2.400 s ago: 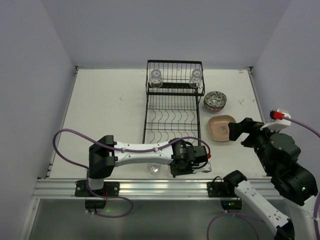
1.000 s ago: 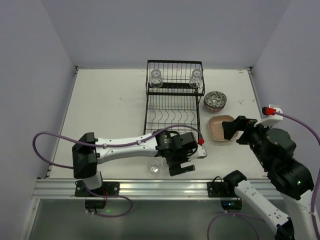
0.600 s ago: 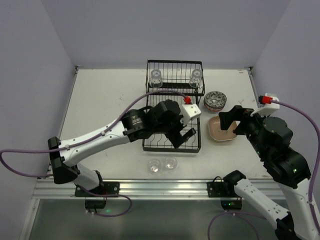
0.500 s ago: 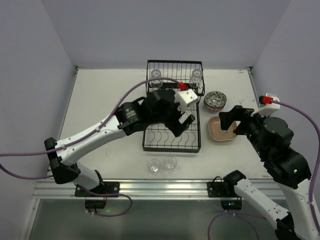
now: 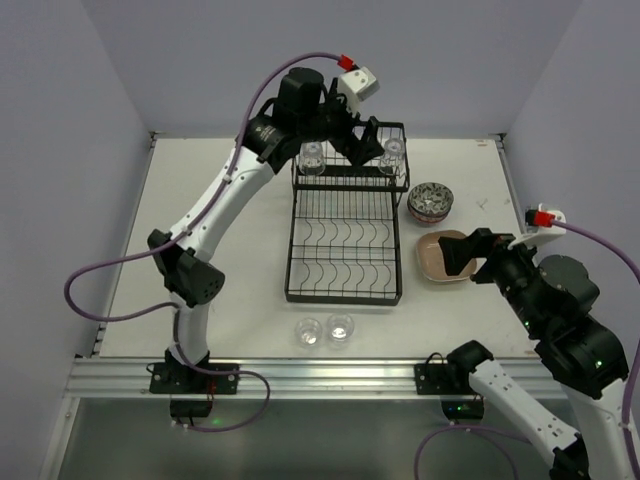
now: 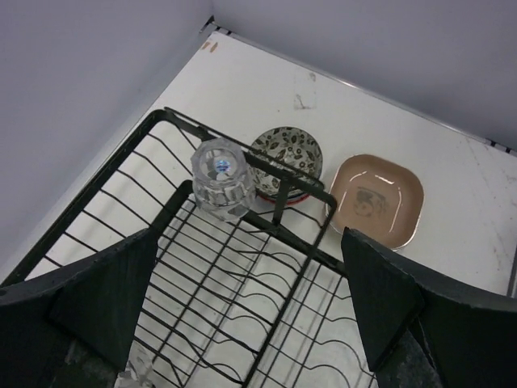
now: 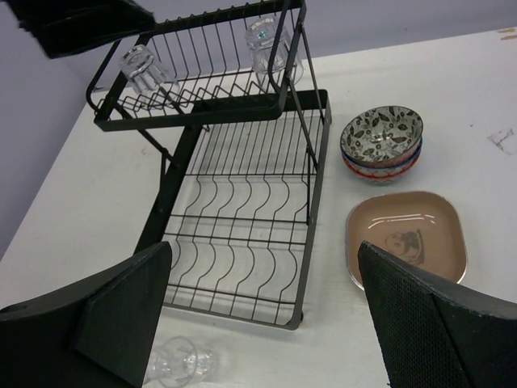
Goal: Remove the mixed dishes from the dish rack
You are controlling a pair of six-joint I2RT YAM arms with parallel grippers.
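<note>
The black wire dish rack (image 5: 345, 225) stands mid-table. Two clear glasses (image 5: 311, 155) (image 5: 392, 153) sit upside down on its upper shelf; its lower plate slots hold nothing. My left gripper (image 5: 362, 140) hangs open above that shelf, with the right-hand glass (image 6: 220, 179) ahead of its fingers and apart from them. Two more glasses (image 5: 308, 331) (image 5: 341, 327) stand on the table in front of the rack. Stacked patterned bowls (image 5: 430, 202) and a brown plate (image 5: 440, 256) lie right of the rack. My right gripper (image 5: 463, 255) hovers open above the plate, holding nothing.
The right wrist view shows the rack (image 7: 242, 210), the bowls (image 7: 382, 139), the plate (image 7: 406, 238) and a glass on the table (image 7: 182, 364). The white table's raised rim (image 5: 505, 180) runs near the bowls. Purple-grey walls close off the back and sides.
My left arm has swung from the table in front of the rack up to the upper shelf. A second glass now stands beside the first. My right gripper shifted slightly over the plate.
</note>
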